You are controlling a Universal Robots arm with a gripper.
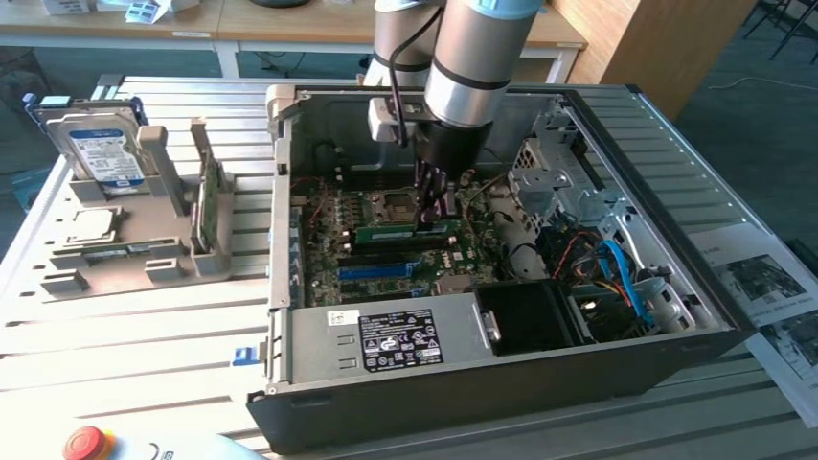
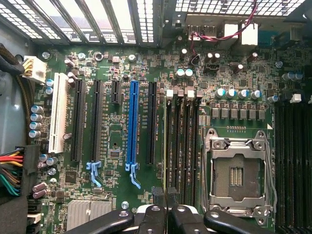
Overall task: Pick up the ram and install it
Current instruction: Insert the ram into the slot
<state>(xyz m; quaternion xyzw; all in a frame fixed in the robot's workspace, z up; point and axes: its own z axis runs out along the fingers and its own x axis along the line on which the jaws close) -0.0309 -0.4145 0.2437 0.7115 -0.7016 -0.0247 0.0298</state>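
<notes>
So the gripper (image 1: 432, 218) is down inside the open PC case (image 1: 715, 316), with its jaws pinched almost together on the top edge of the ram (image 1: 390, 231). The stick is standing on edge in the memory slot area, right next to the CPU socket (image 2: 236, 175).

Quick count off the wrist view:
- one socket, open with nothing in it
- four black memory slots (image 2: 183, 146) side by side, just beside the socket, with the fingertips sitting at their end
- further from the socket on that same side, one blue slot (image 2: 131, 124) and one white slot (image 2: 58, 114), with black expansion slots around them (three long ones and one short, as far as I can tell)

Everything else is outside the case, well away from the socket, toward the exterior view's left. A grey holder (image 1: 172, 264) sits on the table with:
- one hard drive (image 1: 96, 149) standing up in it
- one square silver chip (image 1: 90, 225) lying flat
- one more green stick (image 1: 205, 206) standing on edge

One power supply (image 1: 397, 335) sits in the case corner, well apart from the socket.
</notes>
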